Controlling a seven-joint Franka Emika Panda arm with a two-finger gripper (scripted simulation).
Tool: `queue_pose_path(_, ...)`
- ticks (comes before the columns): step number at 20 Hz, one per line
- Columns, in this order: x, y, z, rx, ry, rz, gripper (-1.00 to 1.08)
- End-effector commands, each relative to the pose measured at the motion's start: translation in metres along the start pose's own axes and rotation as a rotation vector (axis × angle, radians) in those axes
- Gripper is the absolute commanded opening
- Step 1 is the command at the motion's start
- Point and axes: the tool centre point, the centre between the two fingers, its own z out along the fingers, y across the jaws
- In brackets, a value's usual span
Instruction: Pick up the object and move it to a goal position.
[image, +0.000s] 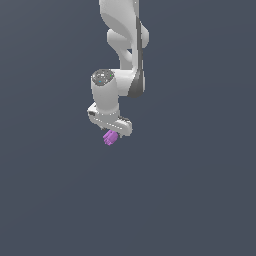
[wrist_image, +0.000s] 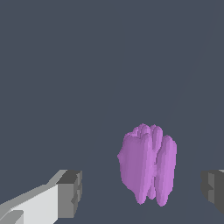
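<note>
So the purple object (image: 110, 137) is seen right under the white gripper (image: 116, 131) in the exterior view, poking out a bit toward that view's left. In the wrist view the object (wrist_image: 148, 165) sits between the two dark finger pads (wrist_image: 72, 194), nearer one pad than the other, and a clear gap can be seen on both sides, so the fingers are spread apart and nothing is clamped. Whether the block is resting on the dark floor (image: 200, 200) can't really be told, since no shadow or contact line is shown.

Handling-wise, it's probably very light, being so tiny next to the gripper, and likely rigid. The surface is lumpy with lengthwise ridges, so a flat contact shouldn't be expected. A hold across the broad ridged flanks, about mid-height, would likely be safest. Since it's off-centre, it could get nudged sideways as the fingers are closed, or twisted out if pinched on a ridge
</note>
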Motion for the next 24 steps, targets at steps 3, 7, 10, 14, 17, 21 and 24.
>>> queue_pose_path(3,-0.01,0.017,0.013,-0.004,-0.002,0.077,1.0)
queue_pose_path(7,-0.013,0.023,0.017,-0.006,-0.003,0.104,1.0)
queue_pose_path(10,-0.013,0.023,0.017,-0.006,-0.003,0.098,1.0)
queue_pose_path(14,-0.013,0.023,0.024,-0.006,-0.003,0.1,1.0)
queue_pose_path(17,-0.014,0.023,0.036,-0.007,-0.003,0.101,1.0)
queue_pose_path(21,-0.014,0.024,0.055,-0.007,-0.003,0.104,1.0)
queue_pose_path(24,-0.014,0.024,0.064,-0.007,-0.003,0.105,1.0)
